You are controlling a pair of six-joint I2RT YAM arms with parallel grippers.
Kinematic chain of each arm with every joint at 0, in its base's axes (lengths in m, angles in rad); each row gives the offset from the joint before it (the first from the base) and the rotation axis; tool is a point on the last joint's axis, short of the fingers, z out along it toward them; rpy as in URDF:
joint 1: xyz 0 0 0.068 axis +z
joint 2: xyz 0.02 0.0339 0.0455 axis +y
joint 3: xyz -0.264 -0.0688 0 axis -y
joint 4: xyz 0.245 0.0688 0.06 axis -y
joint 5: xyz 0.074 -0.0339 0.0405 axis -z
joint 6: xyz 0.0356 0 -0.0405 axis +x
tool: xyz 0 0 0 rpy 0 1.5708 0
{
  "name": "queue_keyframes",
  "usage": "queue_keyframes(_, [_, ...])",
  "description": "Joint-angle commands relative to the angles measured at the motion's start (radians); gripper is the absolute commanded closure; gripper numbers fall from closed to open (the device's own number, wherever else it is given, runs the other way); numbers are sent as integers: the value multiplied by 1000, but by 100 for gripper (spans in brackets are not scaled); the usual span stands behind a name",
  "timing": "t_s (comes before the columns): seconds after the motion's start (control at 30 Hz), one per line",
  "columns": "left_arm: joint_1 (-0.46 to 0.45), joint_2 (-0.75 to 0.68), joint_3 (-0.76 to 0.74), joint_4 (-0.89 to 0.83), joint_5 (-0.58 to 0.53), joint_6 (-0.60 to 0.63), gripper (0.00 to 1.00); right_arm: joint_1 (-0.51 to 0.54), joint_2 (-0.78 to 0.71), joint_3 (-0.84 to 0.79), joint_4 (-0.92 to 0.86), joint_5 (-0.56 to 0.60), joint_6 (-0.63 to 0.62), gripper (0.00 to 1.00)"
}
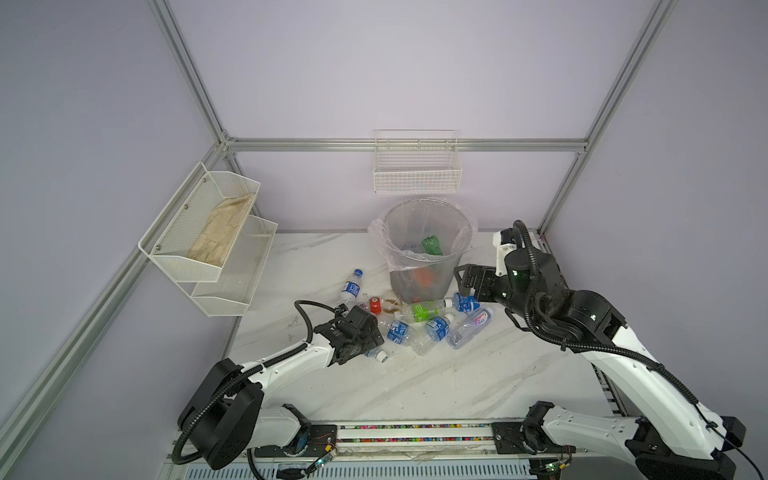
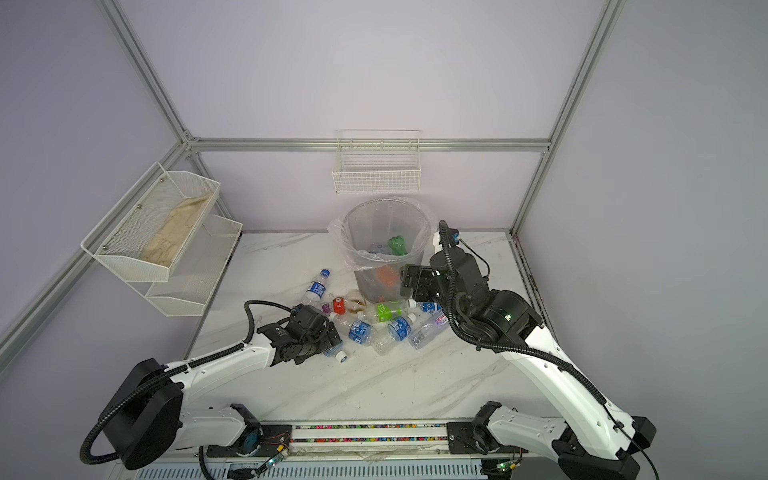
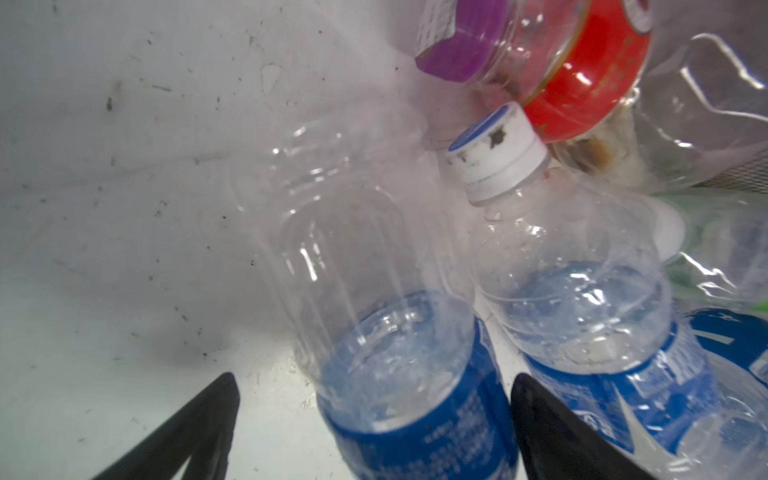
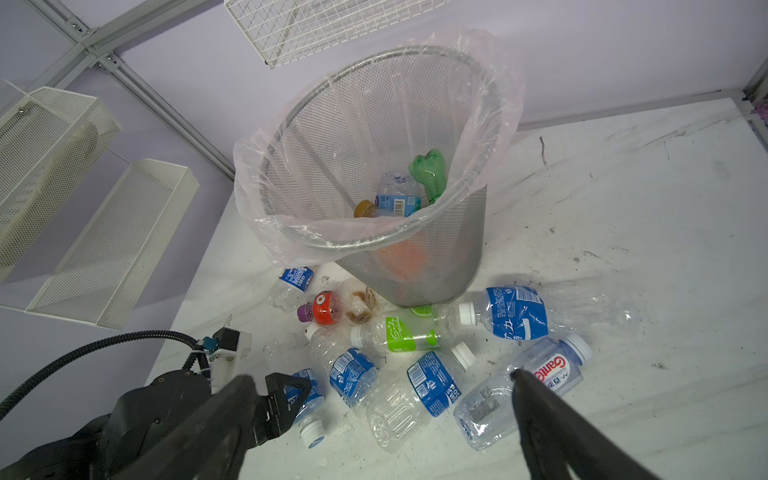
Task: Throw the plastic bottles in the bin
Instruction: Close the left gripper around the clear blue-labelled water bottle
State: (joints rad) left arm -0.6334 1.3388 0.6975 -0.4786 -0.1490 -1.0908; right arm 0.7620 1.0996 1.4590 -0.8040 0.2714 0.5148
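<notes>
Bin (image 1: 442, 272) sits at 12 o'clock of the workspace with a few bottles already inside, and the remaining plastic bottles (image 1: 436, 328) are heaped at its 6 o'clock. Right gripper (image 4: 382, 378) hangs empty with jaws apart at the bin's 4 o'clock. Left gripper (image 3: 374, 390) is low at the heap's 8 o'clock, jaws spread around a blue-labelled bottle (image 3: 374, 291) that isn't clamped yet. Looks like the pick step; next it needs to close on the label band, lift clear of the neighbours and carry over the rim.

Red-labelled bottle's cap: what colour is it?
The cap is purple, clearest in the left wrist view.
</notes>
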Motion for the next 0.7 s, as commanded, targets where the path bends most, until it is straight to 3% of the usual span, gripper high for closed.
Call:
queue_keyframes(0.0, [9,38,91,14,-17,-31,1,-1,-12,-14,-8,23,16,2])
queue_keyframes(0.27, [11,108,99,17,-22,-44,10,-1,-27,-24,-10,31,19,2])
queue_keyframes(0.67, [10,-30,62,-38,-82,-47,68,-1,-31,-34,0,31,23,3])
